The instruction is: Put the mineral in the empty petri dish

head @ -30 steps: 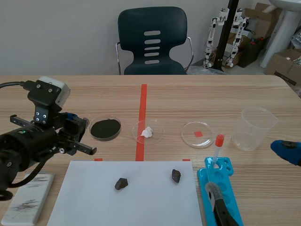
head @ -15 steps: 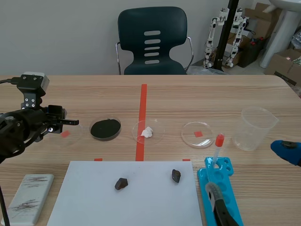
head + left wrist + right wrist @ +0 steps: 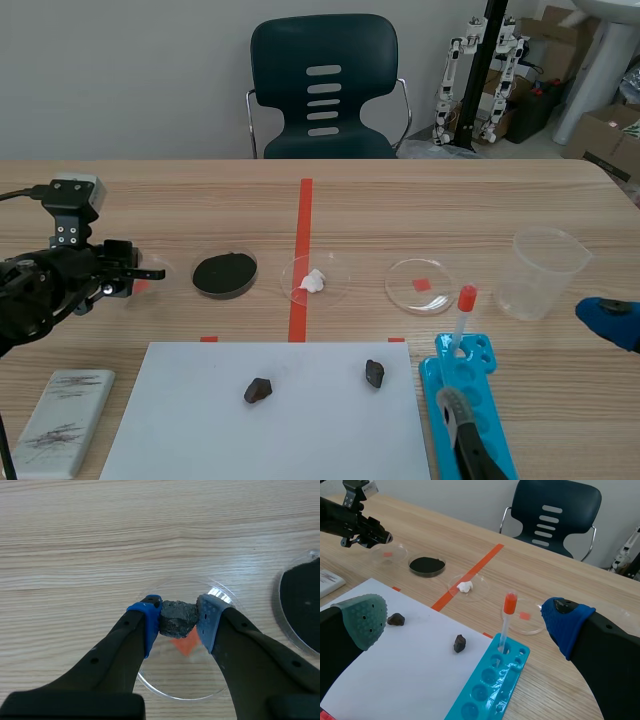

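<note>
Currently, release stage of the placement, as judged from the views.

Left gripper [image 3: 178, 622]: clenched on the mineral [image 3: 176, 616], one blue pad on each side of the dark grey lump. The pinch is across its width, so the lump hangs free below the pads and should fall straight when they part.

Position: the mineral sits over the empty petri dish [image 3: 172, 677], roughly over the orange tape square that shows through the glass at the dish's middle. Centring there leaves rim on every side, presumably to allow for a bounce or roll. Whether the lump touches the dish floor or hangs just above it cannot be told from either view.

Neighbours: the dish of black powder [image 3: 224, 273] is just beside the target, toward the table's middle. Next along are the dish with the white lump [image 3: 314, 281] and another clear dish [image 3: 420, 285] over a tape mark. Two further dark lumps [image 3: 258, 390] [image 3: 374, 373] lie on the white sheet [image 3: 200, 420], well apart from the target.

Right gripper [image 3: 465, 619]: released, fingers wide, holding nothing, parked well above the surface at the table's right side near the blue rack [image 3: 485, 385] and out of the working area.

Risk: an opening from too high could chip the glass or skid the light dish.
</note>
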### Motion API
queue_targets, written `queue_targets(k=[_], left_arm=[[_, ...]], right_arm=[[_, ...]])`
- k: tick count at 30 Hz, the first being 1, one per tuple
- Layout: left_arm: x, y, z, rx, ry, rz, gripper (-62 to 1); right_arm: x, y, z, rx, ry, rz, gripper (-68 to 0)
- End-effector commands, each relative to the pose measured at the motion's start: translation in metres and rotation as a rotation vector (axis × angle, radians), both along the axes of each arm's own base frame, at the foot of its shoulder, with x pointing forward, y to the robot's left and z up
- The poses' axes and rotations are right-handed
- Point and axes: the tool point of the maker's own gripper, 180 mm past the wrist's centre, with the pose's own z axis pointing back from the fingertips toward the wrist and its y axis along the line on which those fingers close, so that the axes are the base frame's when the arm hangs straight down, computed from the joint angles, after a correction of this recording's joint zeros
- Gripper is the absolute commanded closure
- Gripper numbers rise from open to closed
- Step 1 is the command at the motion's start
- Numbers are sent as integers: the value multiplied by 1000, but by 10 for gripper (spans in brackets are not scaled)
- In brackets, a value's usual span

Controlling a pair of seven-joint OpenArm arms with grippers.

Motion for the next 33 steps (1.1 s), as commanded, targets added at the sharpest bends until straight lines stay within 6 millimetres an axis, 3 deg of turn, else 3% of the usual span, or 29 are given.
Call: queue_targets(k=[1,12,29,33], left_arm=[[8,-4,12,-9,-50,-3,-70],[8,-15,8,-13,-42,-27,-70],[11,-4,-7,-15,4,7,-71],[12,-6,-5,-22,-9,-5,-118]], right_arm=[[1,1,6,11,-18,9,-655],[1,1,6,11,-18,9,-655],[1,1,6,11,-18,9,-655],[1,1,6,11,-18,9,-655]])
